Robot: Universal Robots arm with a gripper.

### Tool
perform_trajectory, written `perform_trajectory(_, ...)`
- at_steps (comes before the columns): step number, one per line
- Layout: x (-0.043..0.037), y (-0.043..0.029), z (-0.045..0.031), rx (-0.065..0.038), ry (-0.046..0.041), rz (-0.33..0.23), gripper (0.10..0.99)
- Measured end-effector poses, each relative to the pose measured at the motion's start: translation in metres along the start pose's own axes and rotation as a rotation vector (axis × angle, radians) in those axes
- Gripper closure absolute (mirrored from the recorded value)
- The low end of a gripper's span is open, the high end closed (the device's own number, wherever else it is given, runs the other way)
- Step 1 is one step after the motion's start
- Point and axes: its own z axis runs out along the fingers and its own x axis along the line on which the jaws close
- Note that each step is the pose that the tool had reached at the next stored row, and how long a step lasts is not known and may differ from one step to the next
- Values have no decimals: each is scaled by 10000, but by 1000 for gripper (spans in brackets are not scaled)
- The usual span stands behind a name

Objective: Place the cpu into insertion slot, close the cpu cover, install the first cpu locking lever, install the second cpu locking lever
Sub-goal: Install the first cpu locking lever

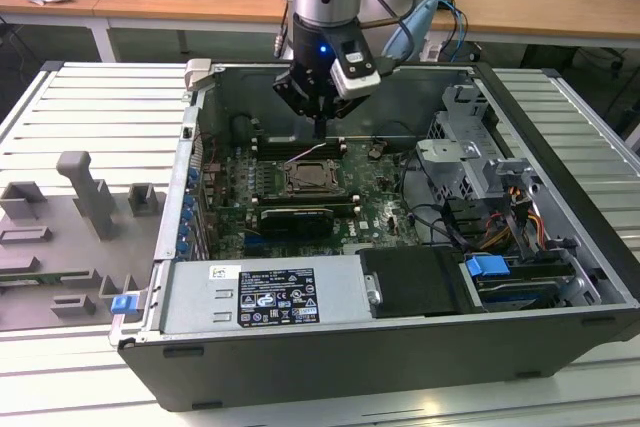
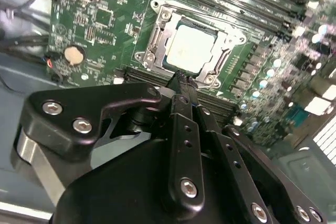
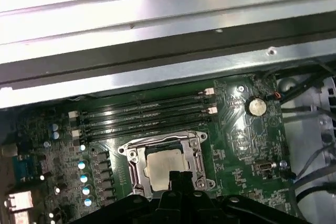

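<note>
Black claw (image 2: 179,80), its fingers pressed together on nothing, hangs just above one square insertion slot (image 2: 156,35) — a silver-rimmed socket on the green motherboard (image 2: 94,19). One pale, flat metal cpu (image 2: 190,49) lies inside it, directly beyond the fingertips, framed by one thin silver cpu cover (image 3: 130,157). Four long black memory slots (image 3: 147,116) lie just past the socket.

Claw (image 1: 319,133) hangs above insertion slot (image 1: 311,178); open room over it; memory slots (image 3: 147,116) just beside.
</note>
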Motion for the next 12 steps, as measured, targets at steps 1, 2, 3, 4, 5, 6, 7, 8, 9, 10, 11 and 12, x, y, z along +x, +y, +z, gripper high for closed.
perform_trajectory(1, 0, 0, 4, -10, 6, -299, 980)
perform_trajectory(2, 0, 0, 9, -22, 15, -692, 980)
perform_trajectory(3, 0, 0, 14, -40, 26, -1241, 980)
perform_trajectory(4, 0, 0, 18, -55, 36, -1700, 980)
perform_trajectory(5, 0, 0, 19, -65, 43, -2027, 980)
perform_trajectory(6, 0, 0, 20, -73, 47, -2244, 980)
perform_trajectory(7, 0, -1, 21, -78, 49, -2371, 980)
perform_trajectory(8, 0, -1, 21, -83, 52, -2521, 980)
perform_trajectory(9, 0, -1, 22, -88, 54, -2604, 980)
perform_trajectory(10, 0, -2, 23, -99, 56, -2684, 980)
perform_trajectory(11, 0, -3, 26, -343, 59, -2729, 980)
perform_trajectory(12, 0, -8, 29, -617, 58, -2718, 980)
